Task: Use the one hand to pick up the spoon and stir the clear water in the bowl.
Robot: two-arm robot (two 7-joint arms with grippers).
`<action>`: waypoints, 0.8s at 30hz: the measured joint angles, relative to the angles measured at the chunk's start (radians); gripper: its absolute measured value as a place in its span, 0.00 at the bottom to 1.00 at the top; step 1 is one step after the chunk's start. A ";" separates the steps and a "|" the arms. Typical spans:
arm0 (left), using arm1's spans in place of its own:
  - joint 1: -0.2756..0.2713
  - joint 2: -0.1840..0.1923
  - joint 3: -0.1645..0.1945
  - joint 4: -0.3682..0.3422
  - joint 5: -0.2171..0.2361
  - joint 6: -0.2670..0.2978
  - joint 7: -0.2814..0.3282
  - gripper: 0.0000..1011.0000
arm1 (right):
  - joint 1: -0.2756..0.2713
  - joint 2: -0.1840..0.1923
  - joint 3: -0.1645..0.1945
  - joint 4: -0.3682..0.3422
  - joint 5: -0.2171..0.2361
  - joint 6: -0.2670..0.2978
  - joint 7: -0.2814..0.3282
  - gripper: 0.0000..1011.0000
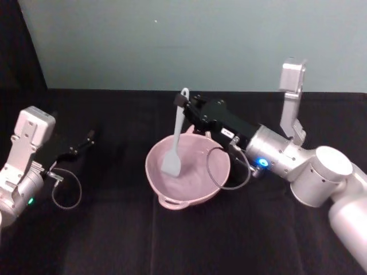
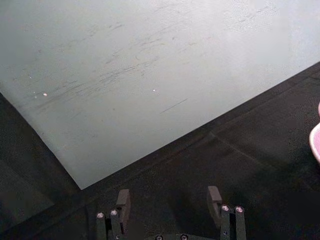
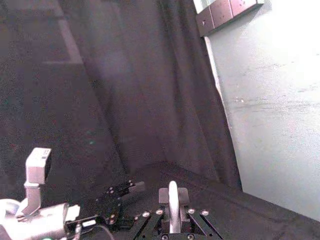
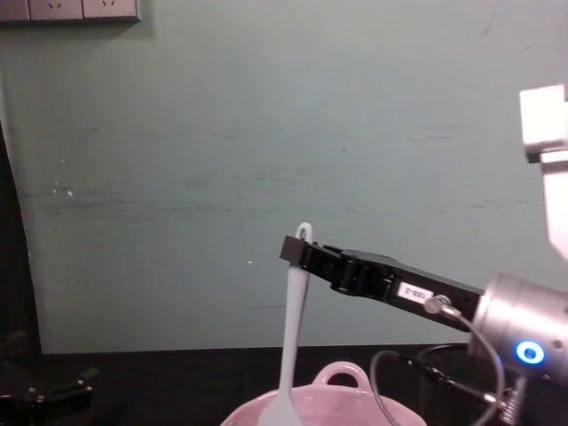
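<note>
The pale pink bowl (image 1: 150, 172) sits mid-table on the black cloth (image 1: 114, 240). The white spoon (image 1: 176, 134) stands nearly upright in it, with the paddle head down inside the bowl's left half. The right gripper (image 1: 183, 104), reaching in from the right, is clenched on the handle just below its holed end. The left gripper (image 1: 86, 139) rests well left, fingers spread and empty.

Matt white plastic spoon (image 1: 172, 162), glossy pink bowl (image 1: 189, 200), black cloth tablecloth (image 1: 172, 246).
</note>
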State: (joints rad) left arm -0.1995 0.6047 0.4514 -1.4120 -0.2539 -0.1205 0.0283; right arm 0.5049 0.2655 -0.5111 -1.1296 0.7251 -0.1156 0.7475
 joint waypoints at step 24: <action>0.000 0.000 0.000 0.000 0.000 0.000 0.000 1.00 | 0.039 0.024 0.057 0.059 -0.023 -0.012 -0.024 0.11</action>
State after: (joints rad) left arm -0.1995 0.6047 0.4513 -1.4120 -0.2539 -0.1205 0.0283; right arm 0.5438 0.2890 -0.4540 -1.0706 0.7022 -0.1273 0.7235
